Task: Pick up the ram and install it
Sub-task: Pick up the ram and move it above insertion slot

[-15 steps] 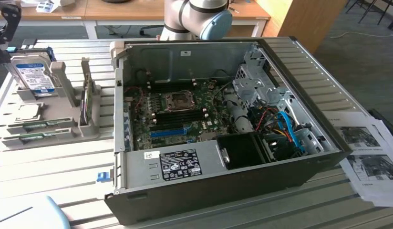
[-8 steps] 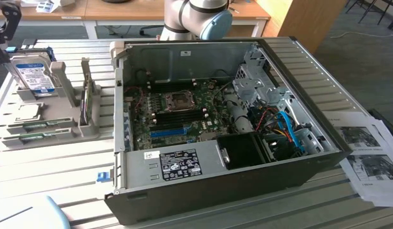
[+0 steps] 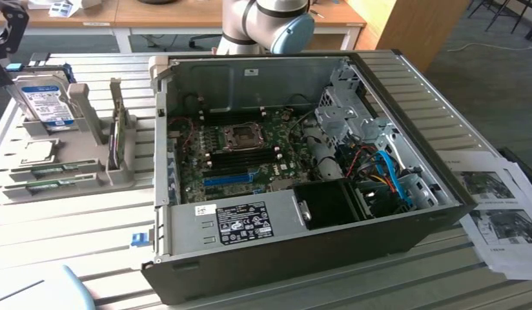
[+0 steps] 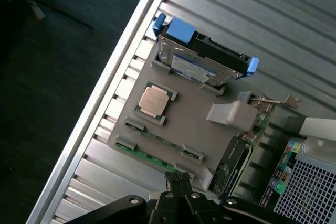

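Ram (image 4: 144,155) in grey holder (image 4: 194,129), end effector (image 4: 180,179) nearby

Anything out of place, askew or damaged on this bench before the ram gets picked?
Nothing damaged or spilled. The ram sits in the tray. One small oddity: papers are fanned untidily at the exterior view's right.
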`<state>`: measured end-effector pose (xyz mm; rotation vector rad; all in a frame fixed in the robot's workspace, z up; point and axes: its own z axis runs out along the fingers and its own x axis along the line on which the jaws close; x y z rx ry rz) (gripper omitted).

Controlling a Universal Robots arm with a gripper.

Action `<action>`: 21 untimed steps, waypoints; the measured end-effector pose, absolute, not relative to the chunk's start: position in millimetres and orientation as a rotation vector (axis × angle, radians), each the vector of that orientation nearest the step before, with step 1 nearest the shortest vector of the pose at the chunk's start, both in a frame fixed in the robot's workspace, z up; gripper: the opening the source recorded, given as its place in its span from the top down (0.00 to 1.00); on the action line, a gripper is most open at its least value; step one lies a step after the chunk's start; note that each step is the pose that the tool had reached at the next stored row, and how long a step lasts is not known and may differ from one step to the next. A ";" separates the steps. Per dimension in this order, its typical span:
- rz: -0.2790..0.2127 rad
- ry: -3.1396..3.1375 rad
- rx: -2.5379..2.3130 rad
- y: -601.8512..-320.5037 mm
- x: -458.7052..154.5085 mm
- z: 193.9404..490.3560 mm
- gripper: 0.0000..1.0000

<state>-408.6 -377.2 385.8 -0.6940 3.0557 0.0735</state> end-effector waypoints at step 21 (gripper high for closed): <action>0.074 2.908 -1.188 -377.2 -408.3 382.4 0.91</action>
